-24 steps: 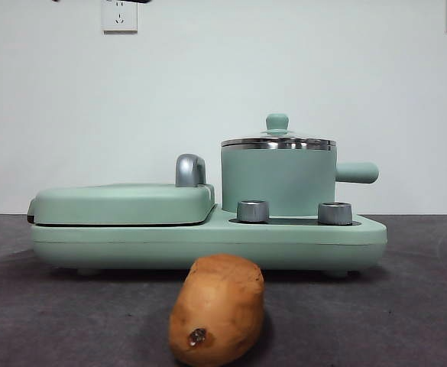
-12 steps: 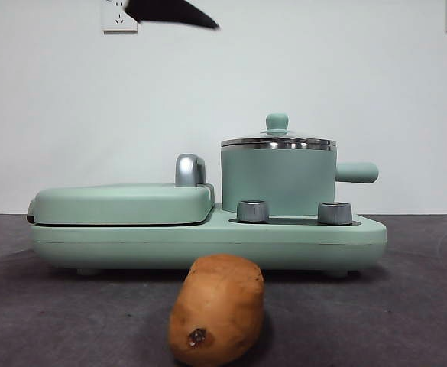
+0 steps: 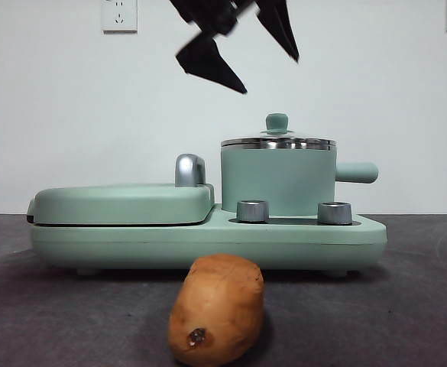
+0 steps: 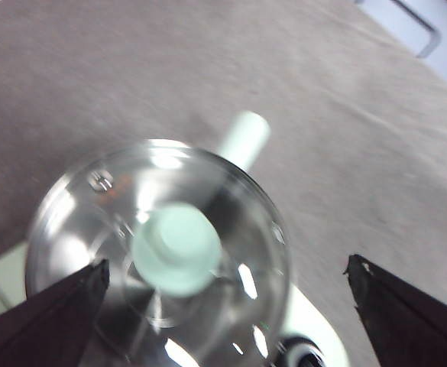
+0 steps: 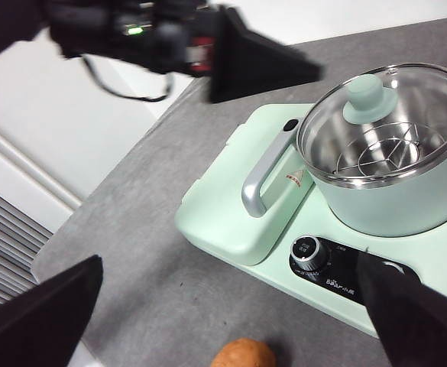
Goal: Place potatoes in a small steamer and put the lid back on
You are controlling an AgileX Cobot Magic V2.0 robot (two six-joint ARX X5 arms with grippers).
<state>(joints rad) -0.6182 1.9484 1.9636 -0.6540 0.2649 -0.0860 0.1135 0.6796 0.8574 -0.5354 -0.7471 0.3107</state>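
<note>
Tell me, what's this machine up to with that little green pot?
The left gripper hangs open above the lid, which sits on the small steamer; it lines up over the lid's green knob but touches nothing. The potato lies on the table in front of the cooker. The right gripper, also open, waits off to the side.

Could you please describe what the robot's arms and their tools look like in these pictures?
Both tools have two flat, matte black jaws tapering to pointed wedges. The left tool appears again in the right wrist view, on a dark arm body with a small green light, a red marking and thin black cables. The right tool shows only its black jaws.
</note>
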